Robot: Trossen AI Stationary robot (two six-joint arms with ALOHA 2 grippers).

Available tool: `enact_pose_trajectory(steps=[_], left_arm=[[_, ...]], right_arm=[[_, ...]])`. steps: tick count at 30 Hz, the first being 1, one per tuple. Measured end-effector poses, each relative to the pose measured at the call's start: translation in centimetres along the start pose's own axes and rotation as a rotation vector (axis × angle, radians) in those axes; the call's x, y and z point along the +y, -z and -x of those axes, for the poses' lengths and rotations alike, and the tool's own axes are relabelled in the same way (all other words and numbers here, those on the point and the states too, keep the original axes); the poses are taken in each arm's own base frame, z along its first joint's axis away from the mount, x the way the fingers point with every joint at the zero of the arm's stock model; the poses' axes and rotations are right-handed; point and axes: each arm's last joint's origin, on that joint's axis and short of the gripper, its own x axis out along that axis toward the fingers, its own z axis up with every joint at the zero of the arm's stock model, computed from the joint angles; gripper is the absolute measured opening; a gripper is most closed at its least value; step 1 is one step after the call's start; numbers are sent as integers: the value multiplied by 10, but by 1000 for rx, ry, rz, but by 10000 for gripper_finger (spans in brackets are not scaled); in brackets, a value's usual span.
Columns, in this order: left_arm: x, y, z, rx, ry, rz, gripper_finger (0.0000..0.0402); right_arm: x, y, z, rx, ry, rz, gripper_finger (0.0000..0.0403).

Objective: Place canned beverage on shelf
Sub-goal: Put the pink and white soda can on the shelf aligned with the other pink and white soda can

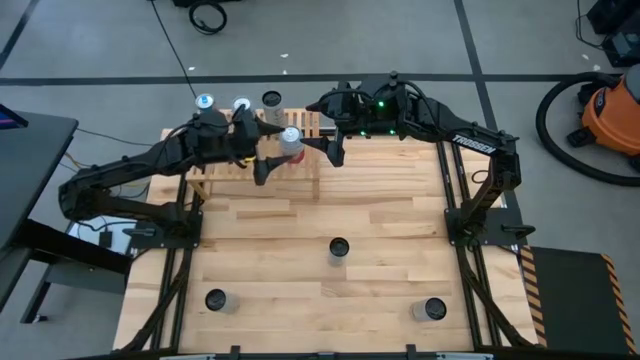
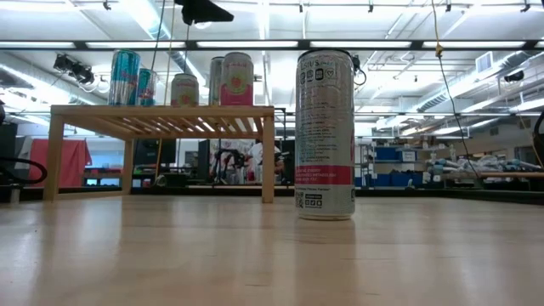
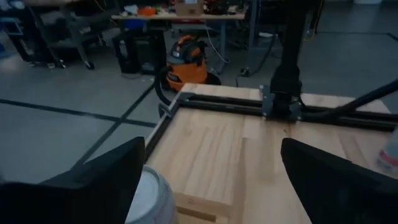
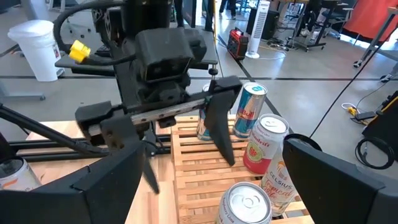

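A: Left claw (image 1: 272,160) state?
B: Fingers apart, either side of the pink-labelled aluminium can (image 1: 291,141) standing on the slatted light-wood shelf (image 1: 222,170). Right claw (image 1: 330,150), also apart, just beside.
A: Handling?
B: You'd find it rigid, slick, likely tippy; take mid-body.

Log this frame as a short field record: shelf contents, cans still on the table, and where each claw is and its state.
shelf: light-wood slatted rack at the table's far edge
cans on shelf: five, including the pink-and-white can nearest the claws
cans on table: three upright; centre, near left, near right
left claw: open, over the shelf beside the pink-and-white can, not gripping it
right claw: open, empty, at the shelf's right end
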Motion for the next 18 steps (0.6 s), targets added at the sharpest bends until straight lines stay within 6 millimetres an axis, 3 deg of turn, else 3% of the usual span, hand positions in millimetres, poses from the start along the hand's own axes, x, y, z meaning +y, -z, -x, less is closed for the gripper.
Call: enact_pose_trajectory(steps=[4, 9, 18], left_arm=[[2, 2, 0, 24, -12, -25, 376], [13, 1, 0, 18, -157, -41, 376], [32, 13, -20, 74, -256, 53, 376]], right_arm=[[0, 0, 0, 0, 0, 0, 391], [0, -1, 0, -8, 5, 1, 391], [-2, -6, 0, -66, 17, -6, 391]])
